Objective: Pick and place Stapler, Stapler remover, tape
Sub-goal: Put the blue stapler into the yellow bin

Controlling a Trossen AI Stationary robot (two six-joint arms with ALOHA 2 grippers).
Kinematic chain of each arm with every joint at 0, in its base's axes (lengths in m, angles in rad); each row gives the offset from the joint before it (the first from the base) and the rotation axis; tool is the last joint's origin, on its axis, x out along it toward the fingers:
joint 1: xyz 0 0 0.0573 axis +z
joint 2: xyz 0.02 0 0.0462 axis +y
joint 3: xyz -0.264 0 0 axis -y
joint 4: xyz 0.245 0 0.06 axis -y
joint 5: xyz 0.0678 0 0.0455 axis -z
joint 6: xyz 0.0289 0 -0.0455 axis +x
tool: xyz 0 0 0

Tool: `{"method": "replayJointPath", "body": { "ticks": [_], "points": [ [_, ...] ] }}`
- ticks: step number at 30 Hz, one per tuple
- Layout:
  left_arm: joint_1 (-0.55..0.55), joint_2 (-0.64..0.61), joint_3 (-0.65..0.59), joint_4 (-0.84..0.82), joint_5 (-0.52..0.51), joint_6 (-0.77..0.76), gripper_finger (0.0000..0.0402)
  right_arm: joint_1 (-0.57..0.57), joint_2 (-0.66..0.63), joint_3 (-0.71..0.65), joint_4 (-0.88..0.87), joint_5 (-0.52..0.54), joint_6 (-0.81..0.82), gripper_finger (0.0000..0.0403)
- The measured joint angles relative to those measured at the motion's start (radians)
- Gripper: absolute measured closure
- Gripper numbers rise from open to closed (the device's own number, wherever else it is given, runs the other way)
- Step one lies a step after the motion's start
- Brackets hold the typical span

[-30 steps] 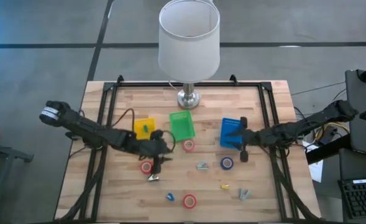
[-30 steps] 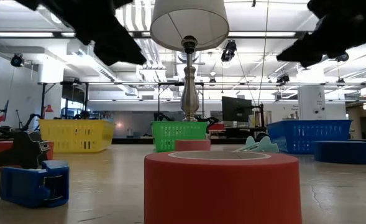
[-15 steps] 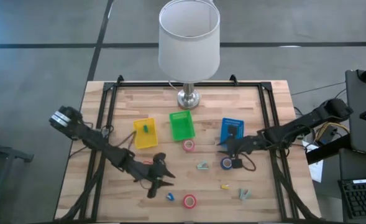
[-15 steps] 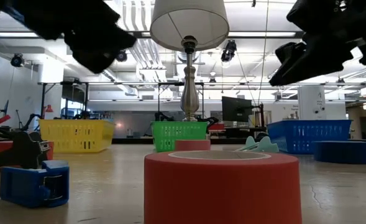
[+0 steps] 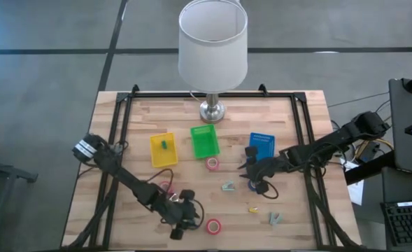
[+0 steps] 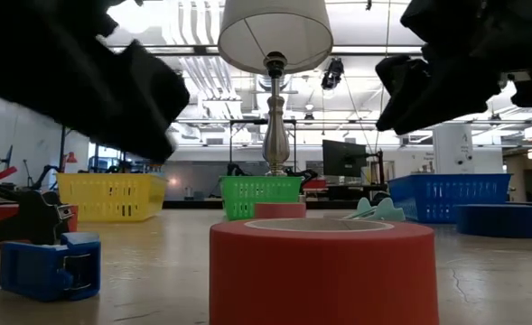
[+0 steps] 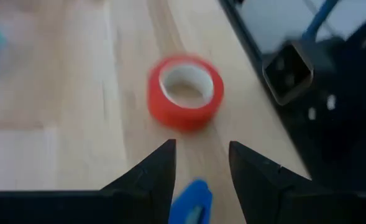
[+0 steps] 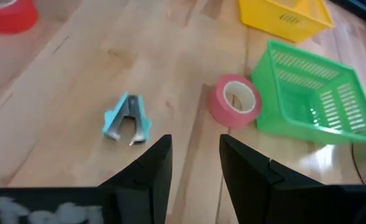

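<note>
So the left gripper (image 5: pixel 180 222) is down at the near edge of the table (image 5: pixel 296 217), fingers apart with nothing between them. Right in front of it there's a small blue stapler (image 7: pixel 192 202) poking up between the fingertips, and just beyond that a red tape roll (image 7: pixel 185 92) lying flat on the wood. From above, that roll (image 5: pixel 213 226) sits just right of the gripper.

The right gripper (image 5: pixel 251 175) hangs over the middle-right of the table, also spread open and empty. Its wrist view shows a teal staple remover (image 8: pixel 127 119) and a pink tape roll (image 8: pixel 233 101) touching the green tray (image 8: pixel 316 102), with the yellow tray (image 8: pixel 285 17) beyond it. The blue tray (image 5: pixel 262 143) is to the right of the green one, just far of the right gripper. Another teal remover (image 5: pixel 275 219) lies near the right front corner.
</note>
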Motion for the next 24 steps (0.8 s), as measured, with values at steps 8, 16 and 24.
{"method": "replayJointPath", "body": {
  "ticks": [8,16,24],
  "points": [
    [-0.047,0.021,0.004,-0.102,-0.082,0.038,0.0250,0.000,0.008,0.031,0.009,-0.016,-0.036,0.0273],
    [-0.050,0.047,0.003,-0.112,-0.095,0.071,0.0250,0.000,-0.005,0.032,0.017,-0.016,-0.053,0.0273],
    [-0.048,0.063,0.002,-0.126,-0.106,0.096,0.0265,0.000,-0.007,0.031,0.007,-0.015,-0.051,0.0273]
  ]
}}
